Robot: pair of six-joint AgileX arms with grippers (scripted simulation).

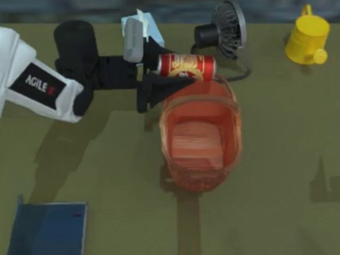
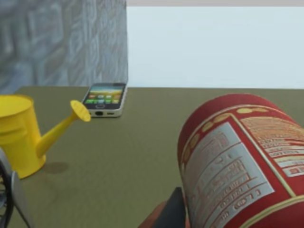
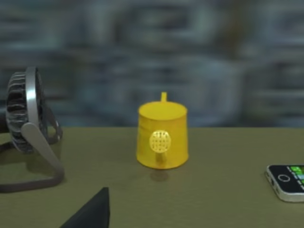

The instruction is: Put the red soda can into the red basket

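The red soda can (image 1: 187, 65) lies on its side in the air, over the far rim of the red basket (image 1: 234, 133). My left gripper (image 1: 171, 70) is shut on the can, reaching in from the left. In the left wrist view the can (image 2: 237, 161) fills the near corner with its label panel showing, and one dark finger (image 2: 173, 211) presses against its side. The basket stands at mid-table with its ribbed bottom bare. My right arm is out of the top view; my right gripper (image 3: 95, 213) shows only as a dark wedge at the right wrist view's edge.
A black desk fan (image 1: 226, 29) stands just behind the basket, its wire foot near the can. A yellow watering can (image 1: 307, 40) is at the far right corner. A smartphone (image 2: 105, 99) lies flat beyond it. A pale blue box (image 1: 142, 25) sits behind my left wrist, and a dark blue box (image 1: 48, 228) at front left.
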